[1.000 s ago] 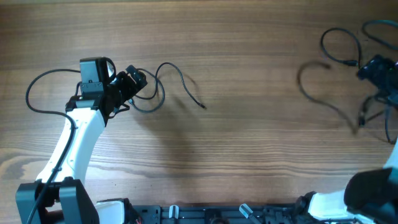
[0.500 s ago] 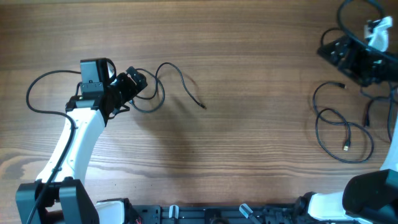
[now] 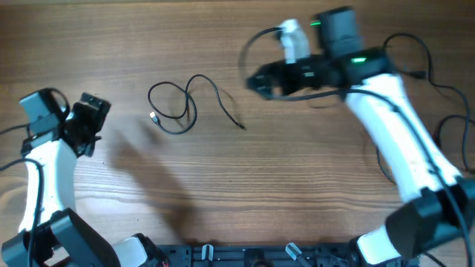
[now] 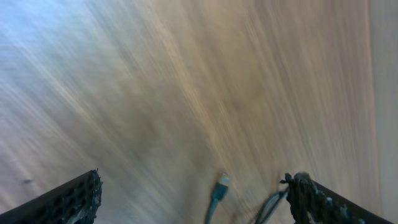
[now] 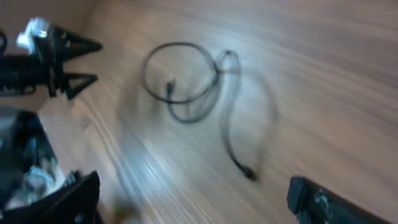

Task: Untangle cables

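We see one thin black cable lying in a loose loop on the brown wooden table, left of centre, with nothing touching it. The left gripper hangs near it on its left side; the wrist view shows its black fingers spread wide and nothing between them. The right gripper hovers to the cable's right, blurred, jaws also wide apart and empty. More thin black cable loops lie at the right edge, partly behind the right arm.
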